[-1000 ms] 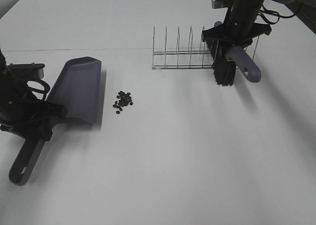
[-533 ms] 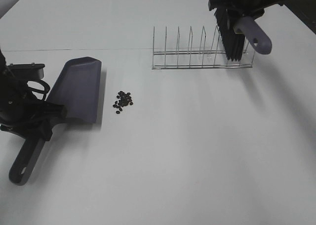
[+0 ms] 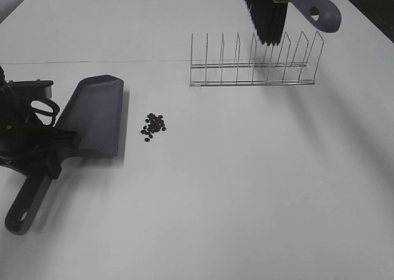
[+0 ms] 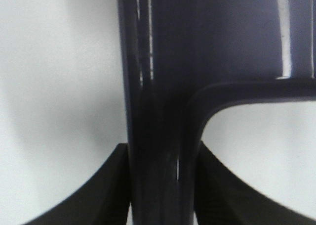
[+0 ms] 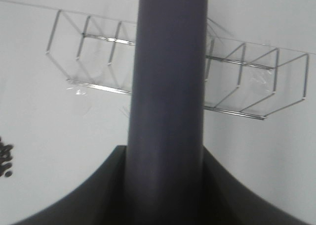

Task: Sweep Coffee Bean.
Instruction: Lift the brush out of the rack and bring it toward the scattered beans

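Slid slightly nearer since a second ago, the dustpan [image 3: 92, 117] lies on the table [image 3: 246, 200], its handle clamped in the left gripper [image 3: 52, 148]. The coffee beans [image 3: 152, 126] sit near its blade, not touching it, unswept. Beyond, the brush [image 3: 265, 15] has risen clear of the wire rack [image 3: 252, 64], its handle clenched in the right gripper [image 5: 165, 185]. The fetching step looks nearly done. Next the bristles must land on the beans' far side, opposite the dustpan.

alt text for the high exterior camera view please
A small cluster of coffee beans lies on a white table, just right of a grey-purple dustpan whose handle the left gripper clamps. A dark-bristled brush hangs in the air above a wire rack at the back.
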Robot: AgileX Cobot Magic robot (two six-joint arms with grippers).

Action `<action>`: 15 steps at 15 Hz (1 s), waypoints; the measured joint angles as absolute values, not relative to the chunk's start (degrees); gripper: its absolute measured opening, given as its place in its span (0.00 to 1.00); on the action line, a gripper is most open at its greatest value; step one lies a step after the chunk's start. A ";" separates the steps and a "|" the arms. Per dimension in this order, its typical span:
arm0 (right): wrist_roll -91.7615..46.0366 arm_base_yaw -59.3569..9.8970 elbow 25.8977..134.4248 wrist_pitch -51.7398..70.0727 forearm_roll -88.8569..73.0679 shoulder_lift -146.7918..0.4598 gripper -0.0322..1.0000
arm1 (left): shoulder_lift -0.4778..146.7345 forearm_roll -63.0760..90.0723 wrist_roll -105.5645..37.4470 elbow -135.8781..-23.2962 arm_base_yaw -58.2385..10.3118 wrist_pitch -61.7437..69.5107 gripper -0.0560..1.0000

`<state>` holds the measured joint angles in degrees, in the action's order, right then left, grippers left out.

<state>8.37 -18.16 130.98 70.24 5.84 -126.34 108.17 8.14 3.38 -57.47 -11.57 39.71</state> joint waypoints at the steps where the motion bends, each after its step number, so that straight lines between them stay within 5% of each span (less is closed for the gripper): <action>1: 8.59 -19.71 128.57 70.24 5.84 -125.08 0.33 | 108.12 7.56 4.58 -57.47 -11.80 40.97 0.38; 6: 10.14 -24.41 114.59 70.70 7.28 -124.22 0.33 | 108.12 -1.15 17.13 -57.47 -18.91 41.48 0.38; 15: 17.65 -31.11 111.38 67.61 10.60 -125.25 0.33 | 112.76 -0.97 18.45 -57.52 -20.40 40.97 0.38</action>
